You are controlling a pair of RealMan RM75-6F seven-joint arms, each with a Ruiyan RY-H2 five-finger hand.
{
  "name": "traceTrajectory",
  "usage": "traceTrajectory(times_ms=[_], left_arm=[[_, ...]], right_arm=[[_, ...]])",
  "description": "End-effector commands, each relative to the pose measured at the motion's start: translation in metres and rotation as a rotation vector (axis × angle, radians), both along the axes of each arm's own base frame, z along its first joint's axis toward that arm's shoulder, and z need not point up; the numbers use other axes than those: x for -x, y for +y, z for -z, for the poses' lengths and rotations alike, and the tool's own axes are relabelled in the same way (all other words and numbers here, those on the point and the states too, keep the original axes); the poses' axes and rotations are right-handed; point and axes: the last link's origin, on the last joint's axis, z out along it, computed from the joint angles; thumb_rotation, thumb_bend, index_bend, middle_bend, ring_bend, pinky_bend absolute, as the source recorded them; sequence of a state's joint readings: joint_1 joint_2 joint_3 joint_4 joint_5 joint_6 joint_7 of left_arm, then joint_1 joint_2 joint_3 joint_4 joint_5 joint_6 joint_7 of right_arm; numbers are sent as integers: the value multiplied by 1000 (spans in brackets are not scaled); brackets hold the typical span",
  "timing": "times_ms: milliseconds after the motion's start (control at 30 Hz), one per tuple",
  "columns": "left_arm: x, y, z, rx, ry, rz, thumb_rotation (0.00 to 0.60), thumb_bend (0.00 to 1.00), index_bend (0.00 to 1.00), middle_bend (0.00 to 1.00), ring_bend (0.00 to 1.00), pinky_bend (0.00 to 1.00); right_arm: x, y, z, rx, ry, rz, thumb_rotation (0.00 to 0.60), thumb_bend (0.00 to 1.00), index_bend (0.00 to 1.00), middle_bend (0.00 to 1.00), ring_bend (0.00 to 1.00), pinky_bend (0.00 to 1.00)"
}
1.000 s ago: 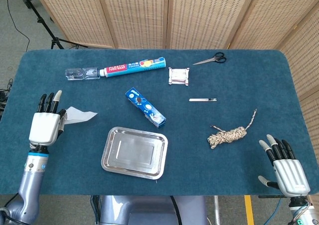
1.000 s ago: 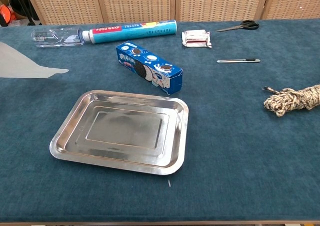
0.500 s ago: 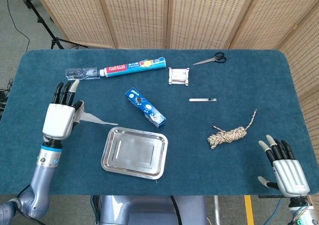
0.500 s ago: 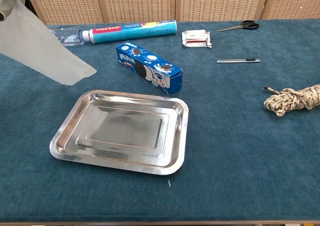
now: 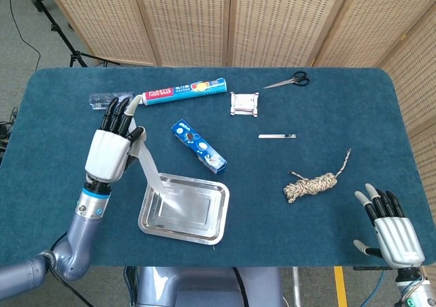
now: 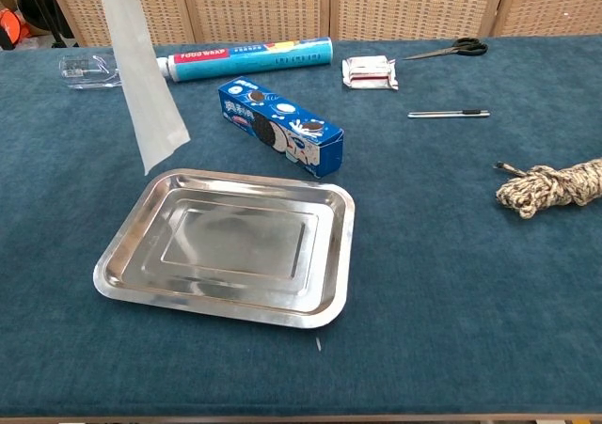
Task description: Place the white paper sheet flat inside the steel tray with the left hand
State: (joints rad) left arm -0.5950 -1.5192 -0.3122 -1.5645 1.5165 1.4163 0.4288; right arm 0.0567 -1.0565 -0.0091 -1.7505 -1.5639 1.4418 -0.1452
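Note:
My left hand (image 5: 111,148) is raised over the table's left part, just left of the steel tray (image 5: 208,227). It pinches the top of the white paper sheet (image 5: 155,176), which hangs down with its lower end over the tray's left half. In the chest view the sheet (image 6: 143,76) dangles from the top edge, its lower tip just above the tray's (image 6: 113,255) far left corner; the hand itself is cut off there. My right hand (image 5: 390,231) is held open above the table's near right corner, holding nothing.
A blue cookie box (image 5: 198,146) lies just behind the tray. A food-wrap box (image 5: 182,90) and a clear plastic package (image 5: 109,100) lie at the far left. A small wrapped packet (image 5: 245,103), scissors (image 5: 289,82), a pen (image 5: 277,136) and a rope bundle (image 5: 312,183) lie to the right.
My left hand has lifted the paper off the table at the far left and carried it rightwards to the tray. The sheet now hangs vertically. The right hand stayed still.

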Motion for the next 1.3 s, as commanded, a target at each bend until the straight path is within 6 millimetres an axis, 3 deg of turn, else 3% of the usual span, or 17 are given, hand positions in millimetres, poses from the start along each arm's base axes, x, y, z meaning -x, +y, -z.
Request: traceTrajectory(times_ms=[33,467,567,833,1300], left_arm=[[-7,-2,3,-2,-28,34,600,581,740,16,0,0],[-20,-14,33,39,-24,91,600,576,739,19,0,0],[-6,-32,49,104,14,80,600,573,739,19,0,0],[18,-57,61,195,79,12,600,571,739,20,0,0],[42,-78,66,331,185,-64,600,571,739,20,0,0]], right_arm=[[0,0,-1,2,-3,1,600,0,102,0,0,0],[2,-1,-3,3,-10,8,600,0,102,0,0,0],[2,-2,-5,11,-16,11,600,0,102,0,0,0],[2,-2,-6,16,-13,10,600,0,102,0,0,0],[2,-3,-6,20,-15,13,600,0,102,0,0,0]])
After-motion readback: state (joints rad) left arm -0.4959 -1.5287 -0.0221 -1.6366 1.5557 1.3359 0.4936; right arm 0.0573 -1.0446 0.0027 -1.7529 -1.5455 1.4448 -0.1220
